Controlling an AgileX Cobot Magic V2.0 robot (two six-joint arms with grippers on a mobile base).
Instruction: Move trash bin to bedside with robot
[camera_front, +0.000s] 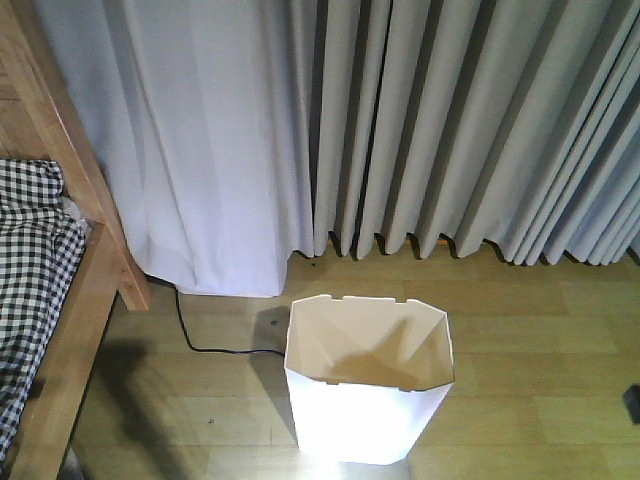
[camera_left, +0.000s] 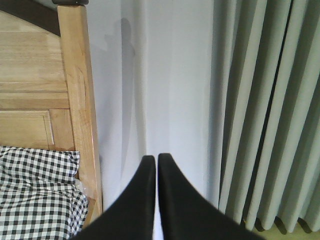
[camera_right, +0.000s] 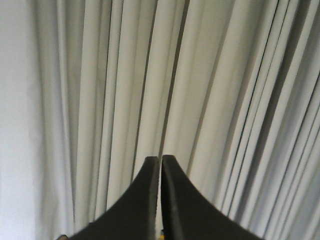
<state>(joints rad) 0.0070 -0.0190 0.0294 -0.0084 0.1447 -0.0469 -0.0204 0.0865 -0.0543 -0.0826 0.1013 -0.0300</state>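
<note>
The white trash bin (camera_front: 368, 385) stands upright on the wooden floor, low in the front view, a little right of the bed. The bed's light-brown frame (camera_front: 88, 290) and checked bedding (camera_front: 30, 270) fill the left edge; the headboard post (camera_left: 80, 100) and bedding (camera_left: 37, 195) also show in the left wrist view. My left gripper (camera_left: 156, 159) is shut with nothing between its black fingers, pointing at the curtain beside the bedpost. My right gripper (camera_right: 161, 159) is shut and empty too, facing curtain folds. The tip of my right gripper shows in the front view.
Grey pleated curtains (camera_front: 450, 130) hang to the floor behind the bin. A black cable (camera_front: 200, 340) runs along the floor between bed and bin. The dark tip of my right gripper shows at the right edge.
</note>
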